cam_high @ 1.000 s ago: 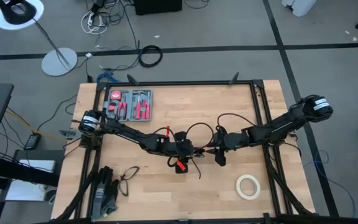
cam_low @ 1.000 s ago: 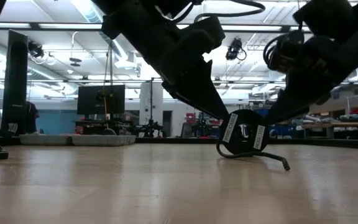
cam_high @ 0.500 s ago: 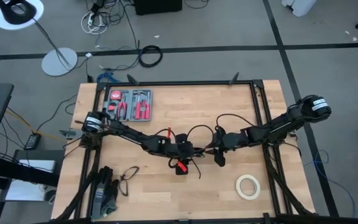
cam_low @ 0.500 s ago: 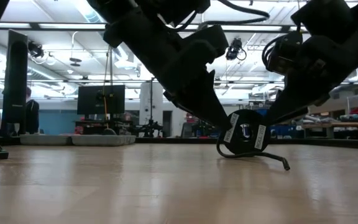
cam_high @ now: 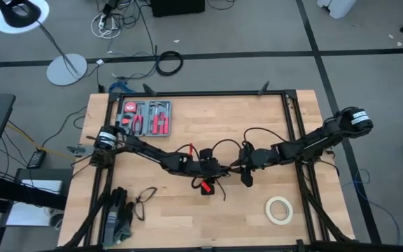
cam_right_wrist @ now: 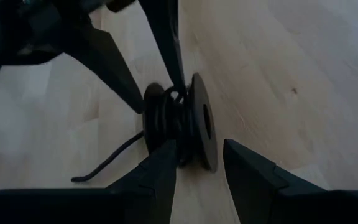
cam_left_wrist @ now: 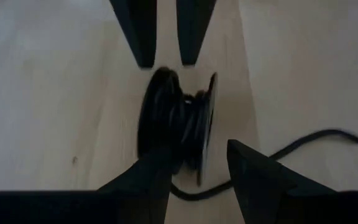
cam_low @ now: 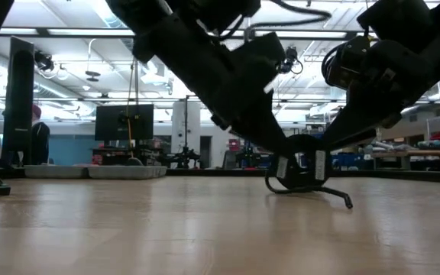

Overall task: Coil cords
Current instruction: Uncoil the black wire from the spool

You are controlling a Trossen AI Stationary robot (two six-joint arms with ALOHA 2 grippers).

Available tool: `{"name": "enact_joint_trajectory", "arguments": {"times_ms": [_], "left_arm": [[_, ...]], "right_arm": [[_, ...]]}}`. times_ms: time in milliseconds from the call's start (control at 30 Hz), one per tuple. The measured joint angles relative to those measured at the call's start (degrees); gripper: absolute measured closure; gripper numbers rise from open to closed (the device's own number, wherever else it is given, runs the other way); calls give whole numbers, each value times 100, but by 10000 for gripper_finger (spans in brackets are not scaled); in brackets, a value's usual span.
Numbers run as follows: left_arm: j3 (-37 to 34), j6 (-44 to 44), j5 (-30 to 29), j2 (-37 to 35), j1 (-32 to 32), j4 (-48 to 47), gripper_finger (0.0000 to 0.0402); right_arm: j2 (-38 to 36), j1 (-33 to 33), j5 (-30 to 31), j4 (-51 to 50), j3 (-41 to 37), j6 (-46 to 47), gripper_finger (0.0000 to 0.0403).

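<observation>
Pale wood table (cam_high: 208,129), big lit workshop room behind. Thin black cord (cam_right_wrist: 173,121) wound on a flat-sided spool, loose tail trailing on the wood. It sits between the left gripper (cam_left_wrist: 197,177) and right gripper (cam_right_wrist: 197,168); both stand spread around its rims.

Both arms crowd the coiled cords (cam_low: 300,166) mid-table; bare table (cam_high: 257,119) beyond seems open.

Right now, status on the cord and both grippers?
Left gripper open, right gripper open, both straddling the coiled cord mid-table. Loose tail trailing on the table. Nothing blocking.
</observation>
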Motion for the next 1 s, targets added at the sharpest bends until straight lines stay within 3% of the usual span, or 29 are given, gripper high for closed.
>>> {"name": "enact_joint_trajectory", "arguments": {"times_ms": [767, 867, 1000], "left_arm": [[2, -1, -426, 288, 37, 865, 244], [2, -1, -423, 288, 37, 783, 260], [2, -1, -422, 288, 39, 714, 315]], "right_arm": [[1, 0, -7, -98, 0, 95, 269], [1, 0, -32, -98, 0, 96, 269], [1, 0, -41, -98, 0, 101, 269]]}}
